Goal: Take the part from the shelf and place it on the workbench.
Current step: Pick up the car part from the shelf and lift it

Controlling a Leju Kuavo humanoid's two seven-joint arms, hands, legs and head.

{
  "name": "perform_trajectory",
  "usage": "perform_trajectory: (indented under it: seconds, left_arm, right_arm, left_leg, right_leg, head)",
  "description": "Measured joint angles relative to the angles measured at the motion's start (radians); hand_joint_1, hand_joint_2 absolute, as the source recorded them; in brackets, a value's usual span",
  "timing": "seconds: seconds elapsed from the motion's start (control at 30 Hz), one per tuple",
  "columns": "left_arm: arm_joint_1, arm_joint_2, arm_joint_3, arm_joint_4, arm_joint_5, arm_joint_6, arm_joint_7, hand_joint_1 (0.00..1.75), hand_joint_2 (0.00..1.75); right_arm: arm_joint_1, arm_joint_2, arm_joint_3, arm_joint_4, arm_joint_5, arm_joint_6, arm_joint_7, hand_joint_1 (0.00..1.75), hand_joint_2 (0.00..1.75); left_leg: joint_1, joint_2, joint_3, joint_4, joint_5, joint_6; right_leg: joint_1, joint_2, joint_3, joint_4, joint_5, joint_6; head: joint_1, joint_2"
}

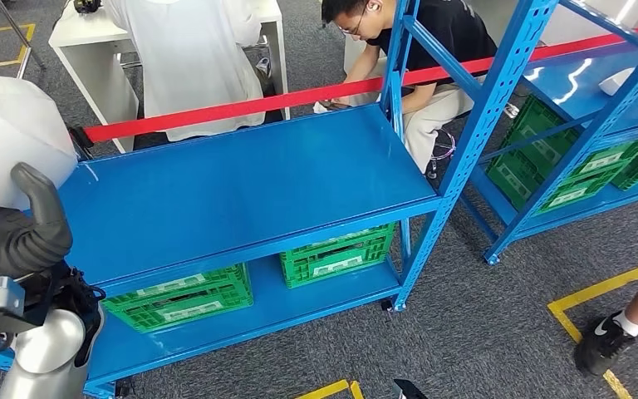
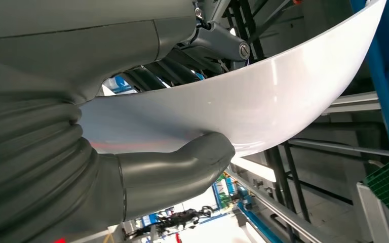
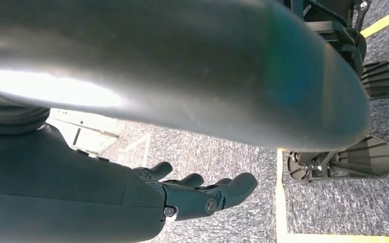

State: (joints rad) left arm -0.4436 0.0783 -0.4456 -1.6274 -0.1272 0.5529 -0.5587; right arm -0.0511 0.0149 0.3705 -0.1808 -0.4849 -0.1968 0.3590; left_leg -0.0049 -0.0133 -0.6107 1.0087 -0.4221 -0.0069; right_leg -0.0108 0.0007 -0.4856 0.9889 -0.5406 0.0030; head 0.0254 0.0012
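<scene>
Part (image 1: 8, 137) — a curved white panel — sat at the frame's left edge, gripped by my left robot hand (image 1: 29, 224), already off the blue shelf (image 1: 241, 187). My right robot hand (image 3: 202, 195) hung slack, fingers apart. Next I judged I'd need to turn toward the workbench — carrying it level.

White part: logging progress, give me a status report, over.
Left robot hand grips white part, lifted off blue shelf. Right robot hand open, hanging over floor. Person seated behind shelf.
</scene>
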Motion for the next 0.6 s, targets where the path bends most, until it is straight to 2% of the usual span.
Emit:
perform_trajectory:
  seconds: [0.17,0.27,0.33,0.4,0.47,0.5,0.53,0.57,0.6]
  left_arm:
    - [0.034,0.020,-0.006,-0.052,0.009,-0.009,0.005,1.75,1.75]
    - [0.054,0.032,-0.006,-0.069,0.009,-0.010,0.001,1.75,1.75]
    - [0.060,0.035,-0.006,-0.079,0.008,-0.010,0.000,1.75,1.75]
    - [0.067,0.037,-0.006,-0.089,0.004,-0.010,-0.003,1.75,1.75]
    - [0.084,0.041,-0.006,-0.098,-0.001,-0.009,-0.007,1.75,1.75]
    - [0.095,0.046,-0.006,-0.103,-0.002,-0.009,-0.009,1.75,1.75]
    - [0.105,0.051,-0.006,-0.106,-0.003,-0.008,-0.011,1.75,1.75]
    - [0.113,0.057,-0.006,-0.109,-0.004,-0.009,-0.014,1.75,1.75]
    - [0.117,0.063,-0.006,-0.112,-0.003,-0.009,-0.017,1.75,1.75]
  right_arm:
    - [0.000,0.001,0.000,0.000,0.000,0.002,0.000,0.00,0.00]
    - [0.000,0.002,0.000,0.000,0.000,0.002,0.000,0.00,0.00]
    - [-0.001,0.003,0.000,0.000,0.000,0.001,0.000,0.00,0.00]
    - [-0.001,0.004,0.000,0.000,0.000,-0.001,0.000,0.00,0.00]
    - [0.000,0.005,0.000,0.000,0.001,-0.003,0.000,0.00,0.00]
    - [0.001,0.006,0.000,0.000,0.001,-0.004,0.000,0.00,0.00]
    - [0.001,0.007,0.000,0.000,0.000,-0.005,0.000,0.00,0.00]
    - [0.002,0.007,0.000,0.000,0.000,-0.006,0.000,0.00,0.00]
    - [0.002,0.007,0.000,0.000,-0.001,-0.006,0.000,0.00,0.00]
  left_leg:
    - [-0.005,0.000,0.000,0.003,-0.005,0.006]
    - [-0.008,0.000,0.000,0.005,-0.007,0.014]
    - [-0.003,0.002,0.004,-0.004,-0.001,0.021]
    - [0.003,0.006,0.006,-0.014,0.004,0.027]
    - [0.004,0.009,0.003,-0.013,0.005,0.029]
    - [0.004,0.010,0.000,-0.010,0.004,0.028]
    - [0.005,0.011,-0.003,-0.007,0.004,0.027]
    - [0.007,0.011,-0.007,-0.003,0.004,0.025]
    - [0.009,0.011,-0.011,0.004,0.004,0.022]
  right_leg:
    - [-0.006,0.000,0.001,0.000,-0.002,0.005]
    - [-0.009,0.000,0.003,-0.002,-0.003,0.012]
    - [-0.009,0.001,0.000,0.011,-0.015,0.018]
    - [-0.009,0.001,-0.036,0.087,-0.064,0.022]
    - [-0.008,0.001,-0.104,0.221,-0.124,0.026]
    - [-0.009,0.001,-0.130,0.269,-0.134,0.028]
    - [-0.010,0.001,-0.140,0.284,-0.124,0.030]
    - [-0.012,0.001,-0.131,0.260,-0.097,0.032]
    - [-0.016,0.000,-0.105,0.202,-0.059,0.034]
  head:
    - [0.000,0.000]
    - [0.000,0.000]
    - [0.000,0.000]
    - [0.003,0.000]
    - [0.006,0.000]
    - [0.006,0.000]
    - [0.006,0.000]
    - [0.006,0.000]
    - [0.006,0.000]
